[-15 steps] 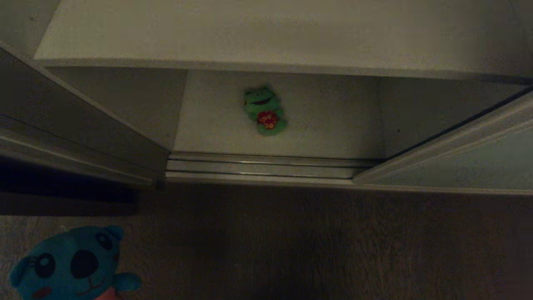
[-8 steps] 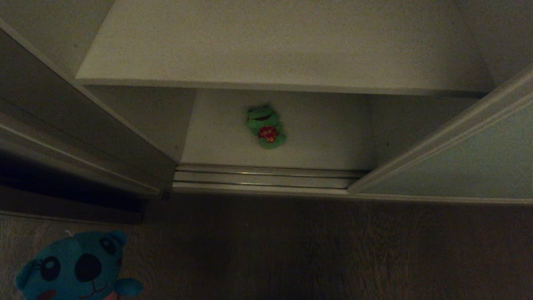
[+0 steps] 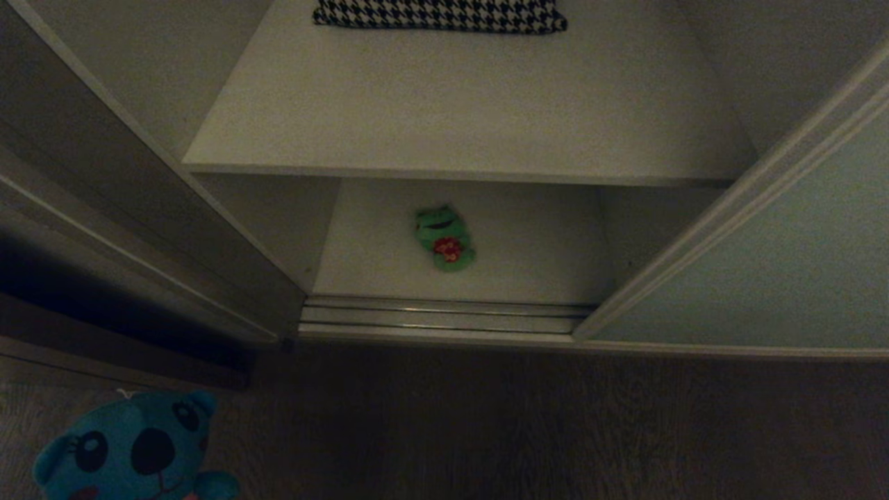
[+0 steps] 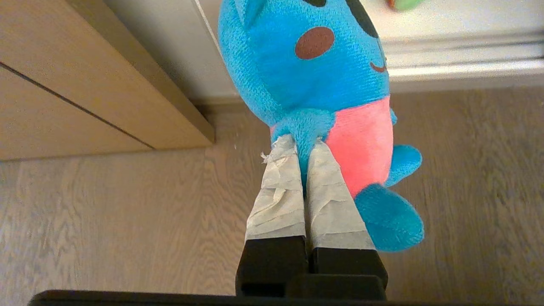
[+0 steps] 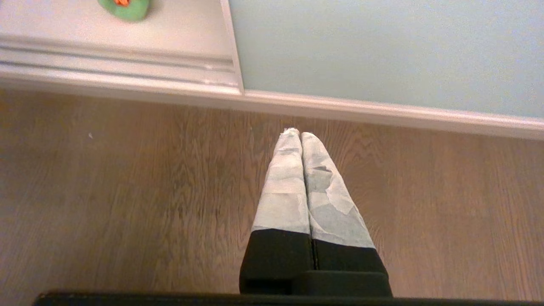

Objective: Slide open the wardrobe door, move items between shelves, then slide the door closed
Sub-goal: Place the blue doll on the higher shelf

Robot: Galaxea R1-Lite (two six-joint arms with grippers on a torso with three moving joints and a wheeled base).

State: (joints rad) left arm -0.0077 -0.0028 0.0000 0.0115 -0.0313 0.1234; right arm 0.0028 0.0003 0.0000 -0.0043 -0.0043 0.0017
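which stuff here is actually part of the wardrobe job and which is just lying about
Part of the job:
- blue plush toy, pinched in the shut left gripper
- green frog on the lower shelf
- upper shelf
- sliding wardrobe door, open

Just there:
- houndstooth cushion
- wood floor
- right gripper, shut, empty

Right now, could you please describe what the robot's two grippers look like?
Both look alike: the left gripper and right gripper each have two long, tapering jaws wrapped in wrinkled pale grey-white tape, set in blocky black bases. No cables or markings show.

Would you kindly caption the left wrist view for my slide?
Left gripper shut on the blue plush toy by one arm, above the wooden floor beside the wardrobe.
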